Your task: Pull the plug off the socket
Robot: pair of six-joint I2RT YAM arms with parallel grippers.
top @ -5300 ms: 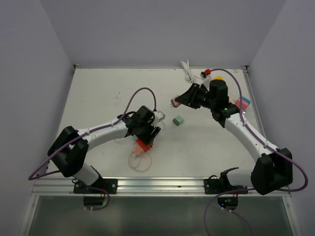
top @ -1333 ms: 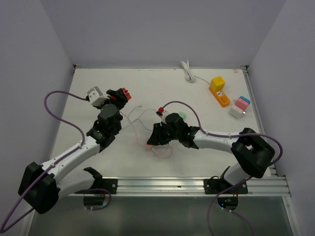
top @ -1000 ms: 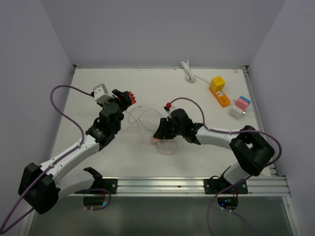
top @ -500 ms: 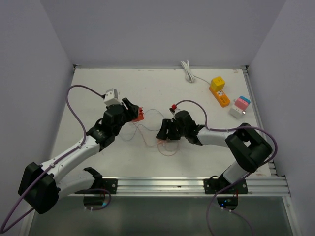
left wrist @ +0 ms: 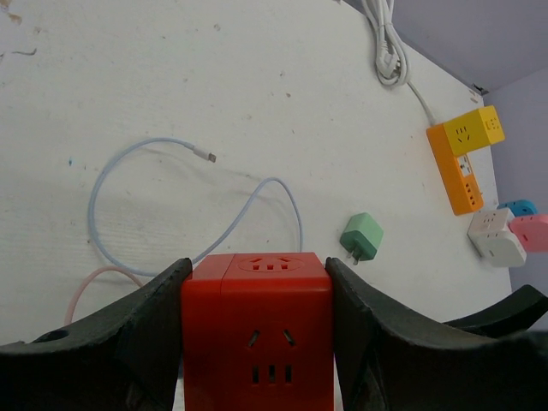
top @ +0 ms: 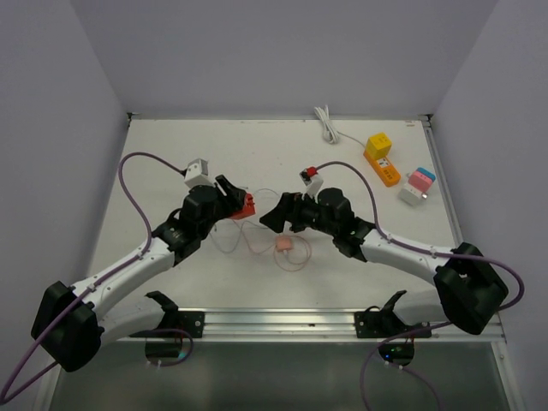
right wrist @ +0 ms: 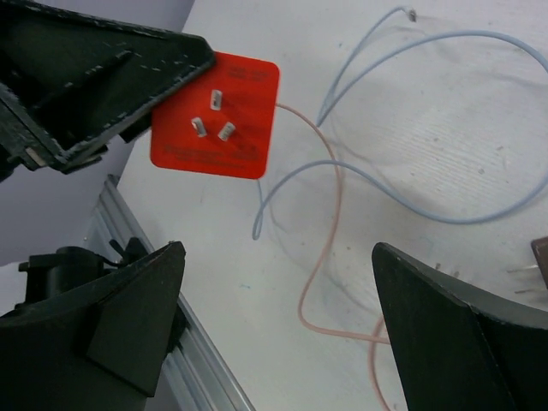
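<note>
My left gripper is shut on the red socket cube, held off the table left of centre. In the left wrist view the cube fills the gap between both fingers, its slots facing the camera. A small pink plug lies loose on the table among its pink cable loops, apart from the socket. Just right of the cube hovers my right gripper, open and empty. The right wrist view shows the cube's pronged face ahead of the wide open gripper, with the pink cable below.
A thin pale blue cable curls on the table, and a green charger lies beyond the cube. A yellow-and-orange power strip, a pink, white and blue cube socket and a coiled white cord sit at the back right.
My right gripper has come down toward the centre, opened, and let go of the pink plug. The left arm has raised the red socket.
</note>
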